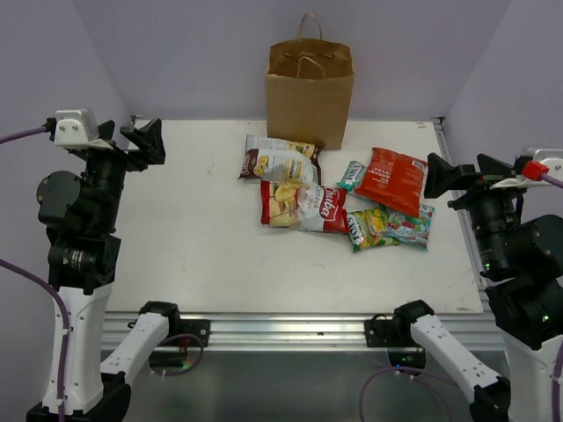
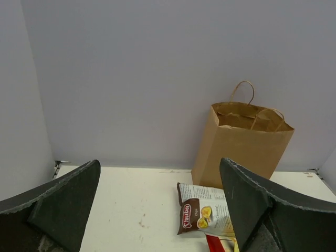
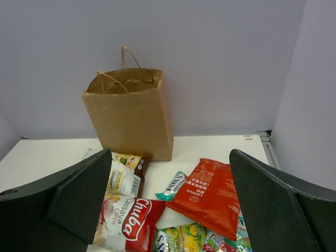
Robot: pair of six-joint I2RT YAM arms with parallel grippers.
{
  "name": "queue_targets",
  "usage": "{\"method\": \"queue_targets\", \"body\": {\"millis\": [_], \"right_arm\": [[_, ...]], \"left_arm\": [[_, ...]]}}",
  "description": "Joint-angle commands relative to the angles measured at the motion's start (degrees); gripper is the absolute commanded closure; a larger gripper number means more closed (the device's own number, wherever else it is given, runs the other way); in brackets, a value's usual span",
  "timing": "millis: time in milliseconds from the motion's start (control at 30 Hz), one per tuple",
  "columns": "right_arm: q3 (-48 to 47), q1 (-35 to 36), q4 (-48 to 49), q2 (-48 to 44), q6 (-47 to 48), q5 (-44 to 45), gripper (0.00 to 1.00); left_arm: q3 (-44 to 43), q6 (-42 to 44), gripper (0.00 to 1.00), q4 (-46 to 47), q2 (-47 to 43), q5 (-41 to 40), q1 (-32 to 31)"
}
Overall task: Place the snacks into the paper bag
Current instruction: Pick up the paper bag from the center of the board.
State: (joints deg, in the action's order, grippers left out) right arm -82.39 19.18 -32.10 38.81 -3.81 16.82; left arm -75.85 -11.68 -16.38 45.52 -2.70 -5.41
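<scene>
The brown paper bag (image 1: 310,92) stands upright and open at the table's back; it also shows in the left wrist view (image 2: 242,144) and the right wrist view (image 3: 129,113). In front of it lie the snacks: a white-brown chips packet (image 1: 280,159), a red-white cassava chips packet (image 1: 303,207), a small teal packet (image 1: 351,175), a red-orange bag (image 1: 393,179) and a green multicoloured candy bag (image 1: 390,227). My left gripper (image 1: 143,141) is open and empty, raised at the far left. My right gripper (image 1: 450,176) is open and empty, raised at the right.
The white table (image 1: 193,237) has purple walls on three sides. A metal rail (image 1: 281,330) runs along its near edge, with the arm bases below it.
</scene>
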Motion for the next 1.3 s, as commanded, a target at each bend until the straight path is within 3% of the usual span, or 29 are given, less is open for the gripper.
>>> {"method": "queue_targets", "body": {"millis": [0,367,800,1000,1267], "right_arm": [[-0.9,0.2,1.8,-0.5,1.3,0.0,0.02],[2.6,0.2,-0.6,-1.5,-2.2,-0.4,0.02],[6.5,0.2,-5.8,0.8,-8.4,-4.9,0.01],[7.7,0.2,-5.0,2.1,-8.2,-10.2,0.02],[5.8,0.2,2.5,11.6,-8.7,-16.2,0.01]], "left_arm": [[-2.0,-2.0,0.00,1.0,1.6,2.2,-0.3],[-7.1,-6.3,0.00,-1.6,11.6,7.4,-0.3],[-21.3,-16.1,0.00,-5.6,36.6,21.0,-0.7],[-27.0,-16.8,0.00,-5.2,44.3,19.8,-4.2],[-23.0,-14.8,0.00,-5.7,43.4,15.5,-5.2]]}}
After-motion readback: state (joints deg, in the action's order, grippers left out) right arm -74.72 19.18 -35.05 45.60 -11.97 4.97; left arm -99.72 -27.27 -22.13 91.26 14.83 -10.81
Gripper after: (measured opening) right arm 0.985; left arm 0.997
